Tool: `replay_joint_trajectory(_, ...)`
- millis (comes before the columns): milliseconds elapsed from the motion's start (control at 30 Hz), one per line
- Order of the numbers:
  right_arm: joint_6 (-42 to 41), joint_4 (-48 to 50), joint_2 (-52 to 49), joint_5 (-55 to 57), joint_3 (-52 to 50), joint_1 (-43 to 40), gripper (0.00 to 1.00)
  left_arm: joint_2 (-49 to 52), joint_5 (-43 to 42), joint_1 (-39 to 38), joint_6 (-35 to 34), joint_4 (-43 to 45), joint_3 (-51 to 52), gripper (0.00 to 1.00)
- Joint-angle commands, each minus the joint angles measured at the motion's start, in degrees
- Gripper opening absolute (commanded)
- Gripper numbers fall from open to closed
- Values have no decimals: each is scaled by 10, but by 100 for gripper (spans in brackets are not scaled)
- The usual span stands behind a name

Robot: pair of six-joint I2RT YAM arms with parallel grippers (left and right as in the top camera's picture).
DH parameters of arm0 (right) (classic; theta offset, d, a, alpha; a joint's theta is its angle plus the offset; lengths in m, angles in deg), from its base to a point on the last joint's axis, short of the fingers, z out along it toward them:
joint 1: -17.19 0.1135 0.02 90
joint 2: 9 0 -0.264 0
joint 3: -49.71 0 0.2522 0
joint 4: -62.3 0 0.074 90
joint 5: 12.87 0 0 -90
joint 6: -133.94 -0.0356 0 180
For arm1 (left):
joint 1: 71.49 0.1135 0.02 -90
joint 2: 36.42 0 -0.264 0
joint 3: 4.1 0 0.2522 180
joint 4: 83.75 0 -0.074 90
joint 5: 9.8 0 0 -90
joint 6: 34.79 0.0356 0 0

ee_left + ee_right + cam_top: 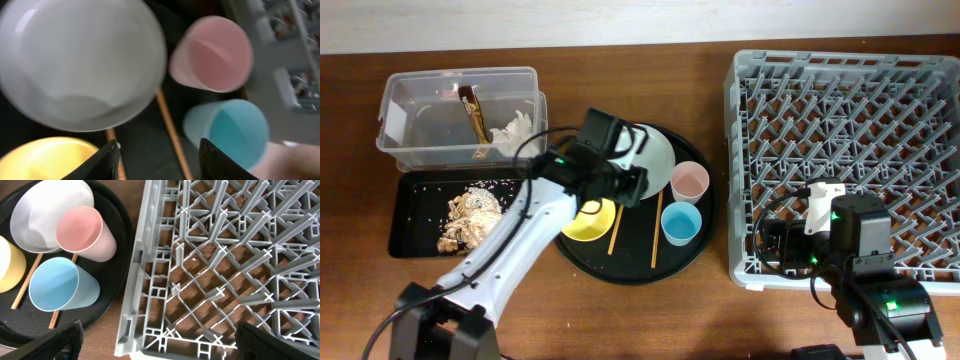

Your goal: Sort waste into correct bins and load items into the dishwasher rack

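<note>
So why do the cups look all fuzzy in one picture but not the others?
Left wrist view: the pink cup, blue cup and plate look soft and smeared, probably from that arm's fast movement. Right wrist view: the dishwasher rack is crisp. Overhead view: sharp, evenly lit.

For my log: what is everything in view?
Grey pegged plastic rack: one, grey, right.
Round black tray: one, black, centre.
White plate: one, white, on round tray.
Yellow bowl: one, yellow, same tray.
Cups: two, pink and blue, same tray.
Wooden chopsticks: two, tan, same tray.
Clear plastic tub: one, clear, far left.
Wrapper stick: one, brown-and-gold, in tub.
Crumpled white tissue: one, white, in tub.
Black rectangular tray: one, black, beside tub.
Food scraps: one heap, brownish, in it.
Left arm: one, white, above round tray, jaws open.
Right arm: one, black, at rack, jaws open.
</note>
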Motion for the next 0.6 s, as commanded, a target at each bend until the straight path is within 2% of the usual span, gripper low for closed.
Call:
replay_joint_trajectory(0,-2,0,0,-2,10,-4,98,26,-15,-54,9,3,-7,51)
replay_joint_trajectory(167,-2,0,0,-2,10,-4,98,97,-14,-114,9,2,-7,50)
replay_joint_trajectory(200,-2,0,0,-2,10,-4,98,111,-14,-120,9,1,-7,43)
replay_joint_trajectory(300,-2,0,0,-2,10,-4,98,119,-8,-121,9,1,-7,10)
replay_joint_trajectory(367,-2,0,0,-2,10,-4,98,119,-8,-116,9,-4,-7,1)
replay_joint_trajectory(500,-2,0,0,-1,10,-4,98,106,-13,-103,8,-56,-17,1)
replay_joint_trajectory(567,-2,0,0,5,10,-4,98,68,-15,-85,8,-80,-36,1)
